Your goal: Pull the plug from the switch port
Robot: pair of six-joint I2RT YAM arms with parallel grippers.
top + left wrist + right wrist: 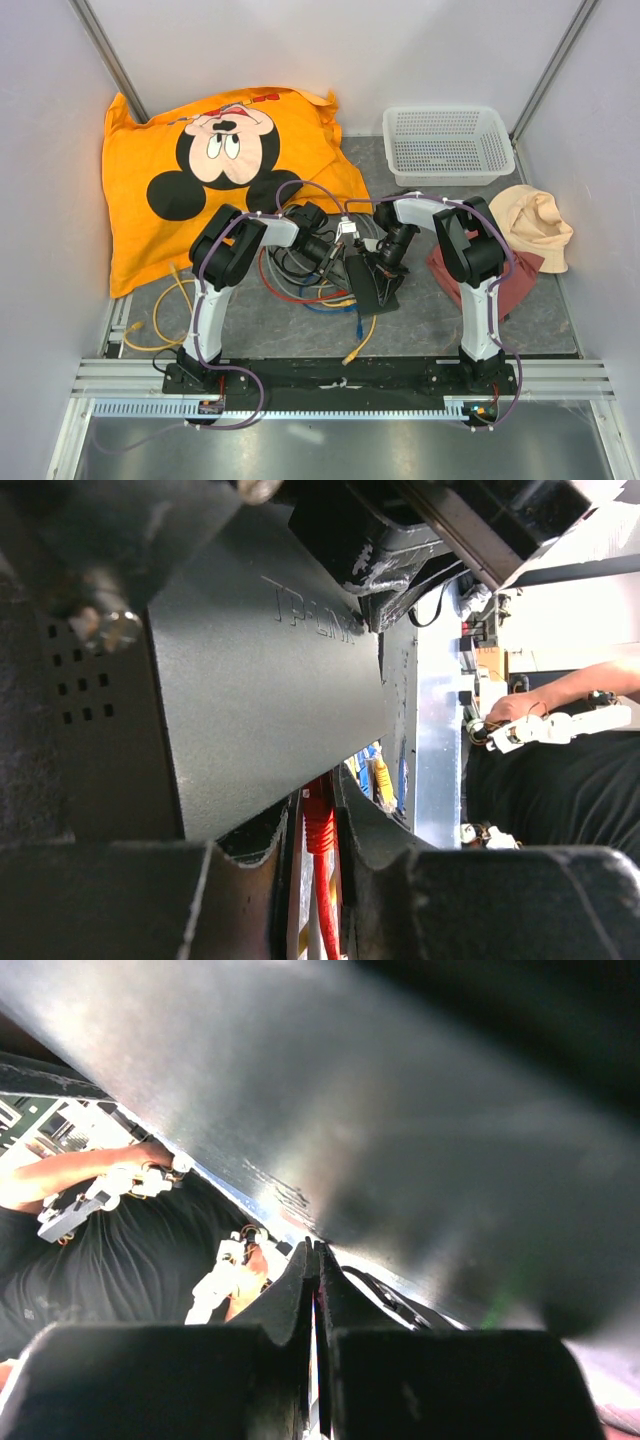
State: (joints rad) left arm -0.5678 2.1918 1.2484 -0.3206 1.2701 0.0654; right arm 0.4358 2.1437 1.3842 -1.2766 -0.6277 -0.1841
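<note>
Bases of both arms sit on the black rail (300,372) along the near edge of the tabletop (270,335). Just beyond it we see a loose yellow plug (351,356), and toward the near left corner a yellow cable (160,310) loops over the grey surface. Near the middle of the tabletop lies a tangle of red, blue and yellow cables (300,285). Just to its right is the switch (368,287), which looks tipped up rather than flat, between the two wrists. From the left wrist we look along its matte face, with raised lettering and a patch of vent holes. The red plug (318,828) sits at its lower edge; whether it is seated in a port we cannot tell. The left gripper (318,802) has its fingers pinched on that red plug, one on each side. The right gripper (316,1252) has its fingers pressed together tip to tip, close under the switch's blurred grey face; whether they touch it we cannot tell. Toward the right edge a maroon cloth (515,285) lies under the right arm, and a peach hat (540,225) touches its far side. An orange cushion (150,240) printed with a cartoon mouse fills the far left corner. A white mesh basket (450,170) stands in the far right corner, opening up, and only its own perforated floor shows inside.
</note>
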